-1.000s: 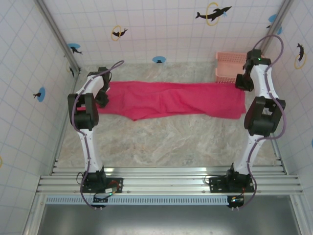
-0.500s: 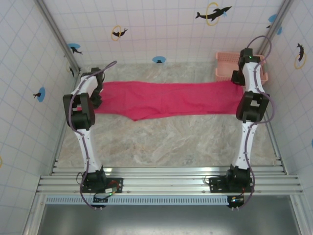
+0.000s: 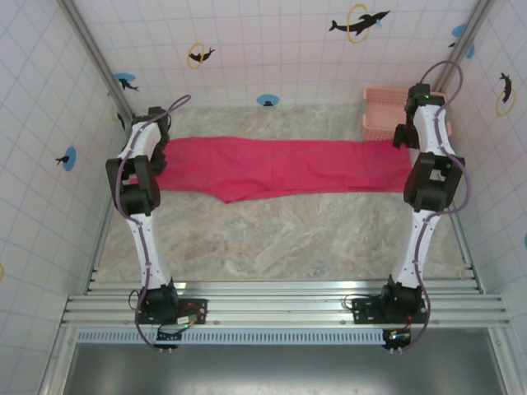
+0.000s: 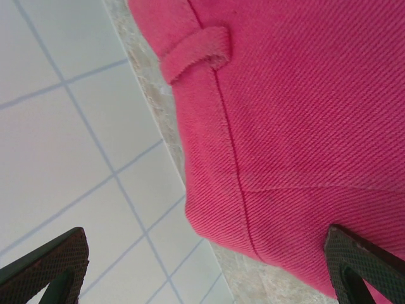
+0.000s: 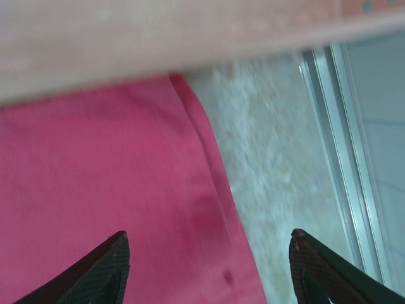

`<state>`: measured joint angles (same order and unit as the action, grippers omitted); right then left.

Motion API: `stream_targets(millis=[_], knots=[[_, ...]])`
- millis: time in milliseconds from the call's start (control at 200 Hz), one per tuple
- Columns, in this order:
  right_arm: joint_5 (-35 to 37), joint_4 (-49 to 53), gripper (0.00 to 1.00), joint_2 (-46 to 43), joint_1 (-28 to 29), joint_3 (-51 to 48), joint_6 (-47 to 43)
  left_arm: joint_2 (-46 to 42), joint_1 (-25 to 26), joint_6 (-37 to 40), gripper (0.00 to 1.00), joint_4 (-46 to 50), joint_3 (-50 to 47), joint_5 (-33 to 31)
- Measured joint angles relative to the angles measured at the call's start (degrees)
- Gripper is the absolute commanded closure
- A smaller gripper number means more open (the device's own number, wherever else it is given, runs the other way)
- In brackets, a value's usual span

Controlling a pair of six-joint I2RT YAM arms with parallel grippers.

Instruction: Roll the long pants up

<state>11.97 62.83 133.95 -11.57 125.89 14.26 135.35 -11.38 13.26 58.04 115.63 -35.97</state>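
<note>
The long pants (image 3: 280,166) lie flat as a magenta-red strip across the far part of the table, stretching left to right. My left gripper (image 3: 156,156) hovers over the left end; up close the waistband corner with a belt loop (image 4: 196,54) lies between its wide-apart fingers (image 4: 44,266), so it is open and holds nothing. My right gripper (image 3: 403,138) is over the right end. There the cloth's edge (image 5: 209,183) runs between its spread fingertips (image 5: 95,272), open with nothing gripped.
A pale pink slotted basket (image 3: 383,103) stands at the back right corner, right behind the right arm; its blurred rim (image 5: 190,38) crosses the top of the right wrist view. Tiled walls (image 4: 63,126) close in left, right and back. Marble tabletop (image 3: 280,239) lies bare in front.
My left arm has reached farther back and outward over the left end of the pants. The cloth's right end has pulled straighter and narrower than a second ago.
</note>
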Motion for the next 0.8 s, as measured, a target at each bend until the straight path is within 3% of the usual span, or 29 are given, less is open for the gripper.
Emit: stream_targets(millis=[205,335,480,796], knots=[[-4.5,-2.2,0.35,-7.3,-4.5,-15.4,-1.2,0.0,-0.5,-1.8,0.03,0.2,-3.6,0.2],[-7.9,-4.0,0.50,-7.1,-7.2,-22.3,-0.9,-1.0,-0.5,-2.7,0.03,0.0,-5.2,0.4],[-11.6,-5.9,0.57,-7.0,-7.0,-23.3,-0.3,-2.2,-0.5,-2.9,0.03,-0.1,-7.1,0.7],[-15.6,-9.5,0.58,-6.8,-5.5,-23.7,2.0,-2.5,-0.6,-3.0,0.03,0.0,-7.3,1.2]])
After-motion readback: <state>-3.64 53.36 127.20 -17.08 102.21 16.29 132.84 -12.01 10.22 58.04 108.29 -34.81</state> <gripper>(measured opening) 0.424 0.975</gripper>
